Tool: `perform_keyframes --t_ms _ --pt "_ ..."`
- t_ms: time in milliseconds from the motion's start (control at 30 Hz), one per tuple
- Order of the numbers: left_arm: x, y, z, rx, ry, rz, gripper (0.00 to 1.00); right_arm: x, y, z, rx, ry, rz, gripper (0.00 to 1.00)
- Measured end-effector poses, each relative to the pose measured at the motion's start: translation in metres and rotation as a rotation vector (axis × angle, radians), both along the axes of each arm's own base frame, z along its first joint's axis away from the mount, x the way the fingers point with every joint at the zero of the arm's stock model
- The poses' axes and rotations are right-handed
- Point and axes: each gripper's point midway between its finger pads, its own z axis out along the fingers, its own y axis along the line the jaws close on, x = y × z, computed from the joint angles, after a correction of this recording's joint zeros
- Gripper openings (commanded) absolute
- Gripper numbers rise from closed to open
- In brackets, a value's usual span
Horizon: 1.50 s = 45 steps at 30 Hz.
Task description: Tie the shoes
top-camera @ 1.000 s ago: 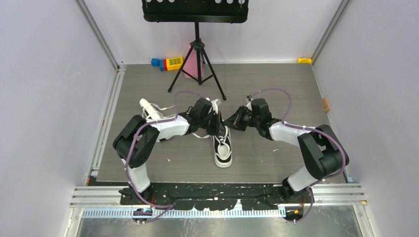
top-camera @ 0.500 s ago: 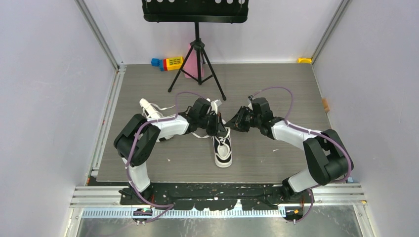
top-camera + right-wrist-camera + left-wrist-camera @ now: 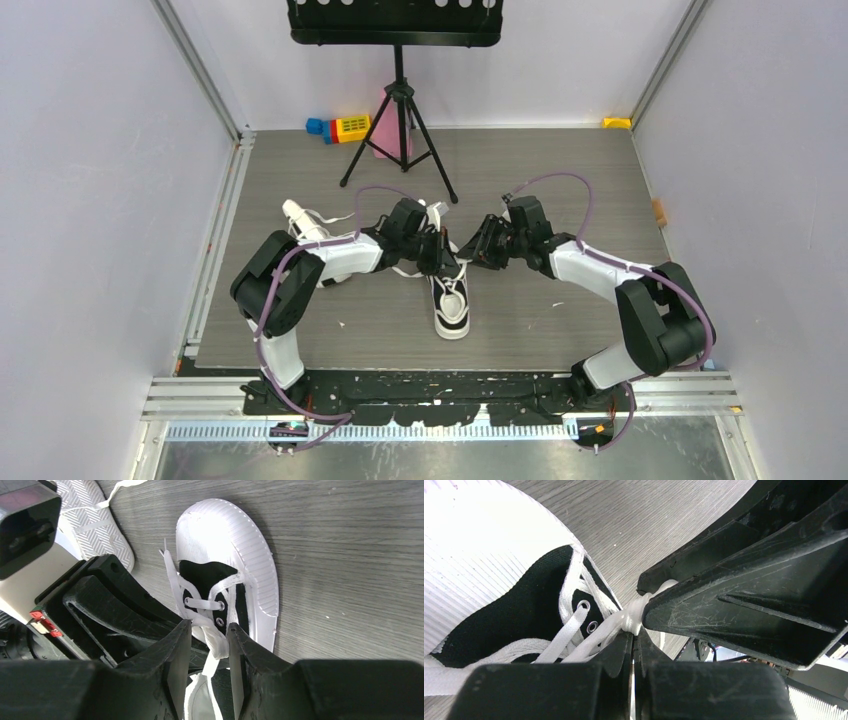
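Observation:
One black sneaker with a white toe cap (image 3: 450, 305) stands in the middle of the table, toe toward the back wall. It also shows in the left wrist view (image 3: 499, 615) and the right wrist view (image 3: 230, 545). My left gripper (image 3: 440, 256) (image 3: 634, 632) is shut on its white lace (image 3: 631, 620), just above the eyelets. My right gripper (image 3: 472, 250) (image 3: 209, 635) faces it from the right, jaws apart, with a folded piece of lace (image 3: 216, 642) hanging between them against the right finger. The second shoe (image 3: 305, 222) lies on its side at the left, sole showing (image 3: 95, 525).
A black music stand's tripod (image 3: 400, 120) stands at the back centre, one leg ending near the shoe. Coloured toy blocks (image 3: 340, 127) and a pink object (image 3: 385, 135) lie by the back wall. A yellow piece (image 3: 617, 122) sits in the back right corner.
My right arm's elbow has swung outward to the right and its gripper has shifted slightly right and back. My left gripper has stayed at the shoe's laces.

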Motion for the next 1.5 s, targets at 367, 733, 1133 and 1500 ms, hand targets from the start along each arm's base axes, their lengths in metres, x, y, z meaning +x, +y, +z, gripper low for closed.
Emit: perform_keyframes --t_ms 367,733,1133,1500 --pt "0.000 0.000 -0.002 0.002 0.003 -0.002 0.00 -0.007 -0.012 -0.001 -0.069 0.011 -0.006 0.25" --pt "-0.002 0.000 -0.002 0.000 -0.006 -0.018 0.00 -0.005 -0.012 0.008 -0.078 -0.002 0.000 0.00" --pt "-0.013 0.000 0.000 -0.027 0.030 -0.067 0.00 0.017 0.017 0.065 -0.007 -0.129 0.063 0.00" --pt "-0.018 0.006 -0.005 -0.050 0.034 -0.072 0.01 0.022 0.029 0.056 -0.019 -0.101 0.098 0.02"
